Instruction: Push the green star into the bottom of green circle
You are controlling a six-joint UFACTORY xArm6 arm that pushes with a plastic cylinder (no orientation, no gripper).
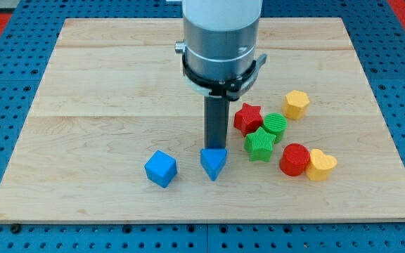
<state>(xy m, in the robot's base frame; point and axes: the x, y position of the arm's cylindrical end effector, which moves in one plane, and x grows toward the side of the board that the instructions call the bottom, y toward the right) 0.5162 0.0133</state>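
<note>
Wooden board [118,84] on blue pegboard. Green star [259,145] already touches the green circle [275,124] at its seven o'clock (nearly done, I judge). My tip [214,150], no jaws to report, sits behind the blue triangle [214,164], at the star's nine o'clock; next it needs a short upward nudge.

Count on my board [83,77]: two blue blocks, cube [161,169] and triangle [214,163]; two green, star [260,144] and circle [275,125]; two red, star [247,117] and cylinder [294,159]; two yellow, hexagon [297,104] and heart [321,164]. Eight total.
</note>
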